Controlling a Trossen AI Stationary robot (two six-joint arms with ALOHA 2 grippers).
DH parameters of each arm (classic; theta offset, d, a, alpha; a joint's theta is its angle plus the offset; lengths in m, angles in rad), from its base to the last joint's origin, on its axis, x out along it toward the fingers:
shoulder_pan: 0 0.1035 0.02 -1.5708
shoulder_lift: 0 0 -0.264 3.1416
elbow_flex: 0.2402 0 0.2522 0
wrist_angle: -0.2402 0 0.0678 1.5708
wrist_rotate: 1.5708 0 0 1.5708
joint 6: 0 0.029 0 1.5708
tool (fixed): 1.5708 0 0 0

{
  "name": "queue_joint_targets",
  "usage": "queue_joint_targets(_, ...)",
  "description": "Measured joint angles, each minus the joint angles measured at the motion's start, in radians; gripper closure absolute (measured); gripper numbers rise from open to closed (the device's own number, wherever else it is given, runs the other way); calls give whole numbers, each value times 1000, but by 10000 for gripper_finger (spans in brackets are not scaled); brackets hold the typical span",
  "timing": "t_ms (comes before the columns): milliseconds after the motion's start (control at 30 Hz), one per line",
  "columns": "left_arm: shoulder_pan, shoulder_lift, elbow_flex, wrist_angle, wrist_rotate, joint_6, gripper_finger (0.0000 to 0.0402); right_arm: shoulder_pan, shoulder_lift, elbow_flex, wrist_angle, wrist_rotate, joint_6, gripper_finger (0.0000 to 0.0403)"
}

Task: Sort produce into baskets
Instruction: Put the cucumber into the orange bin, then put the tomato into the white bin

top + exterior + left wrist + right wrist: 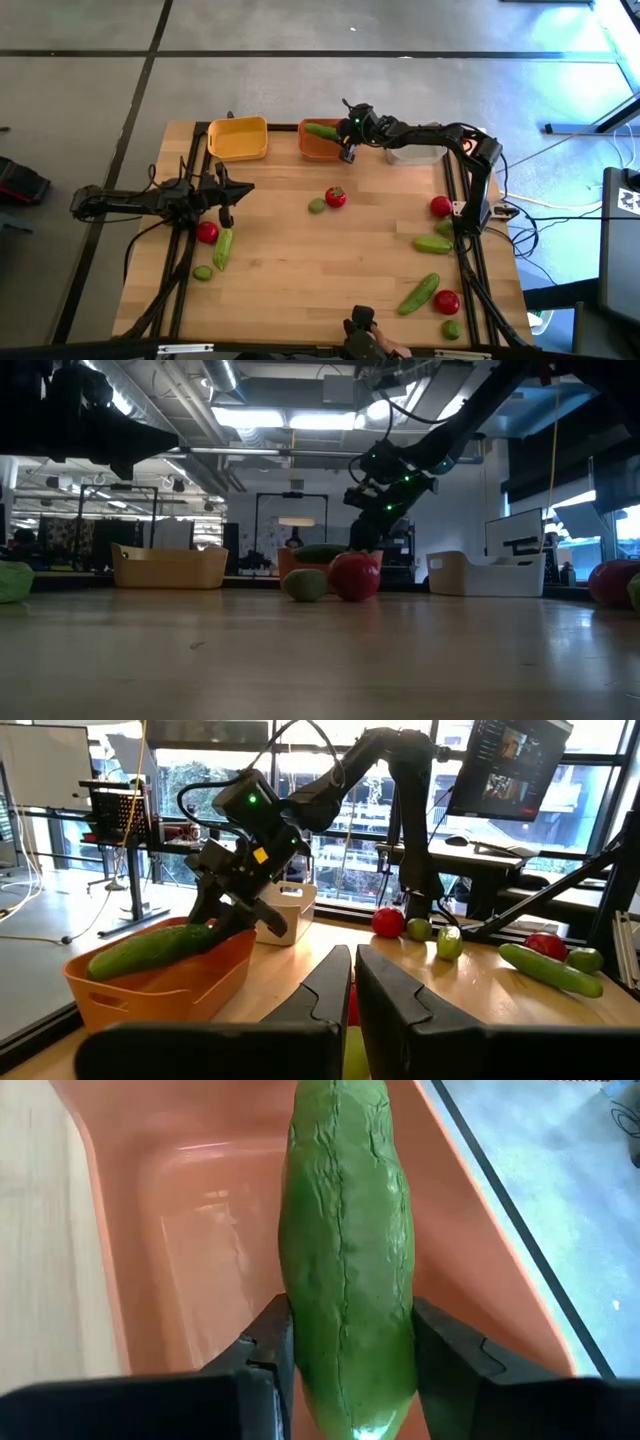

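Wrinkled green cucumber [347,1270], seemingly seamed, over orange basket [180,1230]

cucumber [345,1270]: green, lengthwise over the orange basket [180,1230], pinched by the right claw [345,1355]
tomato [335,197], lime [317,206]: touching, mid-tabletop

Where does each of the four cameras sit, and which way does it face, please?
High view: overhead, looking straight down on the wooden table; both arms show.
Low view: at tabletop height, looking across; the right arm's gripper reaches in from above.
Left wrist view: looks past the shut left gripper toward the right arm.
Right wrist view: looks down into the orange plastic basket; the right jaws grip the long green cucumber.
All four share that cucumber and basket.
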Motion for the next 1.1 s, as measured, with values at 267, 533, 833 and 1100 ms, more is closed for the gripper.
queue_joint_targets(267,0,0,0,0,0,0,384,0,22,1,-9,1,10,202)
queue_joint_targets(533,0,0,0,0,0,2,384,0,29,1,-5,6,10,168)
queue_joint_targets(833,0,0,0,0,0,2,384,13,-94,1,-15,-1,13,167)
queue_joint_targets(1100,0,0,0,0,0,1,384,97,-226,1,-88,-2,13,166)
